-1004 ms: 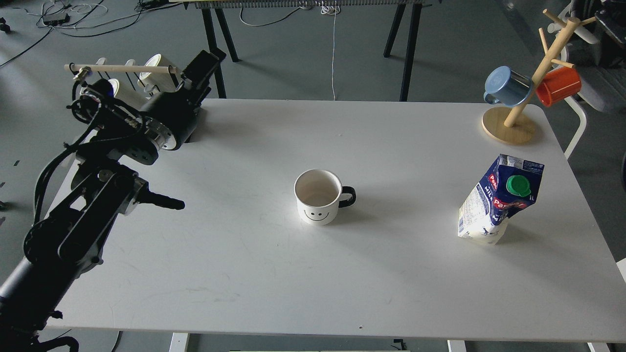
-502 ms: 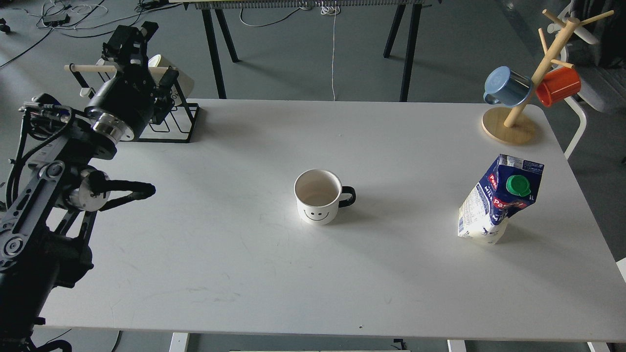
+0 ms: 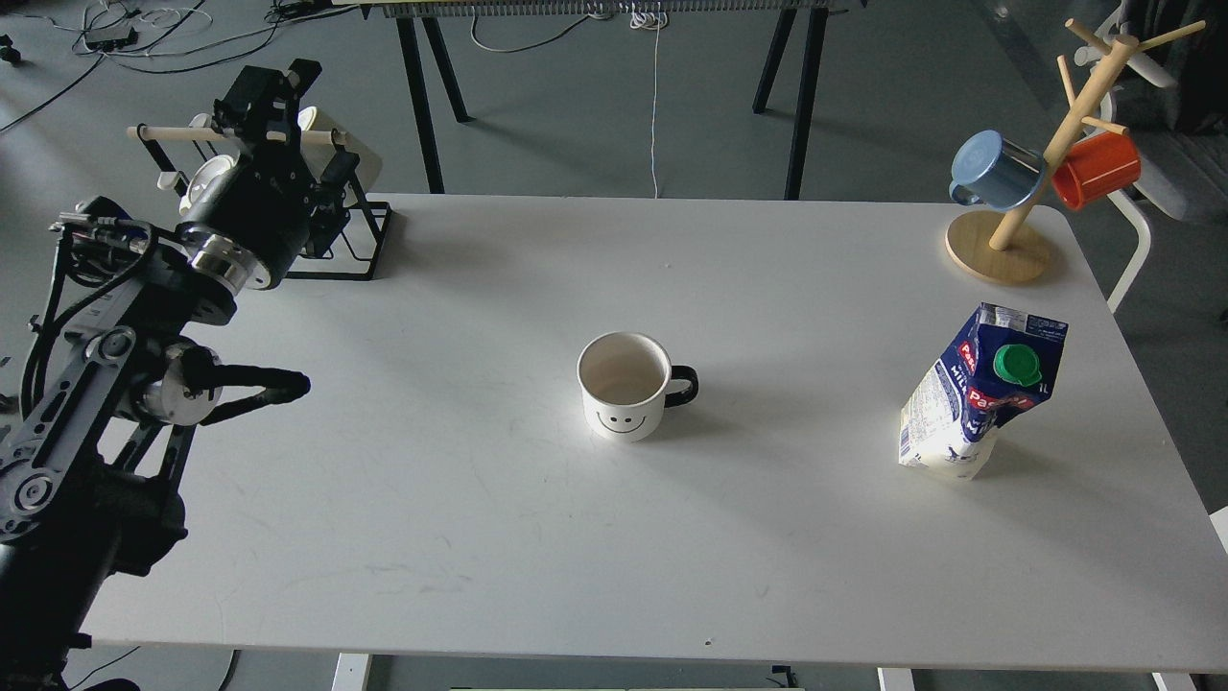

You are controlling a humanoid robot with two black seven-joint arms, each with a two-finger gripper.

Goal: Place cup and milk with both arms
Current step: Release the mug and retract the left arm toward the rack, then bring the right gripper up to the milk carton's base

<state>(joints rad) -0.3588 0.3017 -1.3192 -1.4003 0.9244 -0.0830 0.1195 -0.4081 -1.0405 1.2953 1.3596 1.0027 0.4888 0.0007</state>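
A white cup (image 3: 624, 386) with a smiley face and a black handle stands upright in the middle of the white table (image 3: 537, 537). A blue and white milk carton (image 3: 979, 392) with a green cap stands upright at the right side. My left gripper (image 3: 273, 91) is raised over the table's far left corner, in front of a cup rack, far from the cup. It is dark and seen from behind, so its fingers cannot be told apart. Nothing shows in it. My right arm is out of view.
A black wire rack (image 3: 345, 226) with a wooden bar and white cups stands at the far left corner behind my gripper. A wooden mug tree (image 3: 1003, 245) with a blue mug (image 3: 993, 171) and a red mug (image 3: 1096, 168) stands at the far right corner.
My left arm shifted slightly at the table's far left corner, its gripper now pointing up by the rack. Cup and milk carton have not moved.
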